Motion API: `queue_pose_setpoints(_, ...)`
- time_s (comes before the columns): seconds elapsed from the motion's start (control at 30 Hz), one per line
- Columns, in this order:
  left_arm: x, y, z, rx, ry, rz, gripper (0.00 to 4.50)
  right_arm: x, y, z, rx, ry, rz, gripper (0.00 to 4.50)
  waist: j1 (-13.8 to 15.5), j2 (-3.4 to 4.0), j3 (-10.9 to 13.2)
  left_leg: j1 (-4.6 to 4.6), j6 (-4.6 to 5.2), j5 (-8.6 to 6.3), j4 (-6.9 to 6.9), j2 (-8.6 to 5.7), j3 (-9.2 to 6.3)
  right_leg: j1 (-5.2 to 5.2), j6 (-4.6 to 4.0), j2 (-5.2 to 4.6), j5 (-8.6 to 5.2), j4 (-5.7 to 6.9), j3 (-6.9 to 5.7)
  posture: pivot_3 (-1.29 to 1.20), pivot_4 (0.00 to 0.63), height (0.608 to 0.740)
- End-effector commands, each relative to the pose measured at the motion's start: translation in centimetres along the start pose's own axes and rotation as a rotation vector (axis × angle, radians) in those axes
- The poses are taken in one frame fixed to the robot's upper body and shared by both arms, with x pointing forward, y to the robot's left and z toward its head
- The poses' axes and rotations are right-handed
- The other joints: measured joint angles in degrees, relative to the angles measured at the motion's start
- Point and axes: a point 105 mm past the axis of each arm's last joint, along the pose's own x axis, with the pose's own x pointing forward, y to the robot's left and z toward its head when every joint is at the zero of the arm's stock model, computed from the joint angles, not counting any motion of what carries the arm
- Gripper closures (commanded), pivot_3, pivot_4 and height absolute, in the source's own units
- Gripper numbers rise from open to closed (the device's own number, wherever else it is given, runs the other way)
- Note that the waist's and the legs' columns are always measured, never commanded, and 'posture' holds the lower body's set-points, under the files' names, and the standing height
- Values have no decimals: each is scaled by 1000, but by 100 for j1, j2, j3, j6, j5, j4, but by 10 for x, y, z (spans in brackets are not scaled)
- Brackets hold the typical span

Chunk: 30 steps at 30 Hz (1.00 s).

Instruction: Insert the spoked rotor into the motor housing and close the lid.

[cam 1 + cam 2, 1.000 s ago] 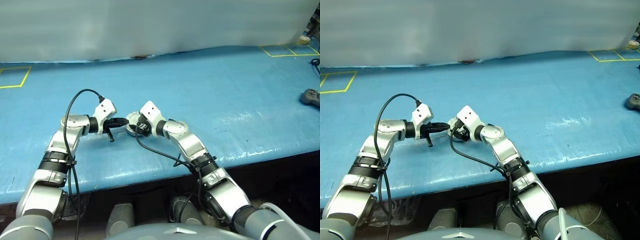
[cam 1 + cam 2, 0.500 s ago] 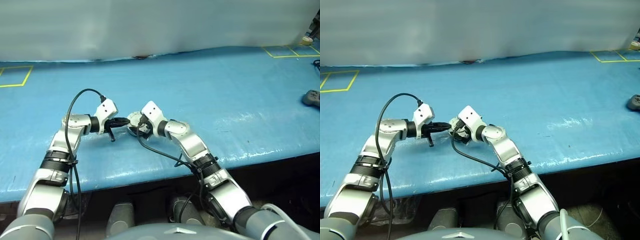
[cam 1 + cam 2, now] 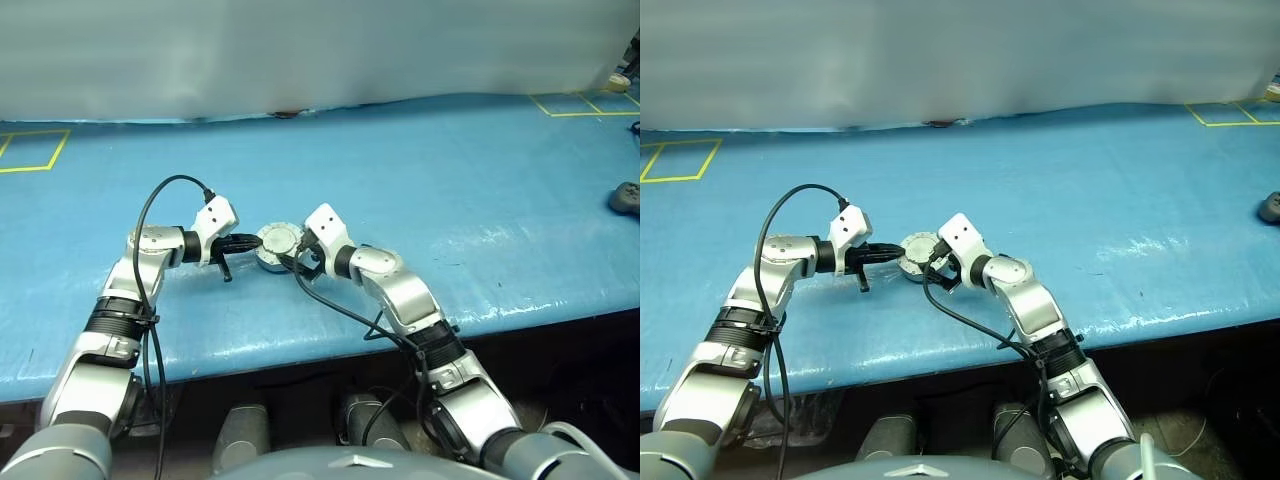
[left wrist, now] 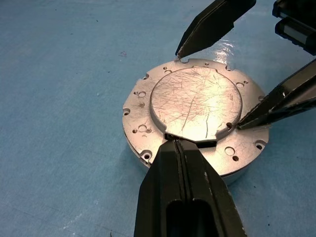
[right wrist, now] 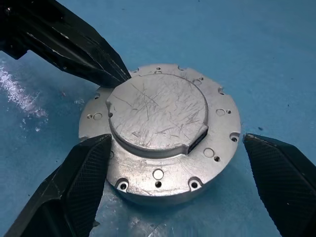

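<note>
Your left gripper [image 4: 178,143] pinched shut, empty — tips resting on lid [image 4: 195,106] at notch in its raised centre circle. Your right gripper [image 5: 175,148] spread wide, one finger [image 5: 86,168] at housing [image 5: 163,185] rim, other clear of it, nothing held. Lid down flat on housing — closed. Housing sits on blue table [image 3: 420,180] between both grippers.

I am looking over a long counter covered in a glossy blue sheet [image 3: 420,190]. Yellow tape squares [image 3: 28,152] are sitting at its far corners. A small dark grey handheld device [image 3: 626,196] is lying near the right edge, and a pale grey wall [image 3: 300,50] is running behind.
</note>
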Motion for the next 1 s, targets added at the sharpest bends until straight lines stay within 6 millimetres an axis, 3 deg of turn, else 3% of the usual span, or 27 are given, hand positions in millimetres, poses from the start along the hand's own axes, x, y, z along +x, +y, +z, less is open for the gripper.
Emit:
queue_pose_setpoints(0.03,8,-9,-9,-5,41,-49,4500,-9,6,7,1,-23,19,16,10,0,0,-1,0,0,0,0,-1,0,0,0,0,0,0,0,150,740)
queue_pose_setpoints(0.27,8,-8,-9,2,45,-54,4500,-28,9,24,55,-92,20,16,17,0,0,-8,0,0,0,0,-2,-7,0,1,-1,-1,-1,0,150,740)
queue_pose_setpoints(0.47,9,-9,-9,7,46,-60,4500,-44,8,31,240,-150,20,16,32,0,0,-13,0,0,0,0,-3,-9,1,0,0,-5,-3,0,150,740)
queue_pose_setpoints(0.67,10,-9,-8,10,46,-65,4500,-48,-1,15,507,-138,-9,16,32,0,1,-15,0,0,-1,1,-5,-8,0,0,0,-6,-6,0,150,740)
queue_pose_setpoints(0.83,10,-10,-8,12,47,-67,4500,-37,-3,-4,751,-113,-18,16,33,1,1,-15,0,0,-1,2,-6,-9,0,1,0,-6,-7,0,150,740)
queue_pose_setpoints(1.0,8,-10,-9,11,51,-66,4500,-25,-2,-12,888,-107,-12,16,28,1,1,-16,0,0,-2,1,-5,-9,1,0,1,-6,-6,0,150,740)
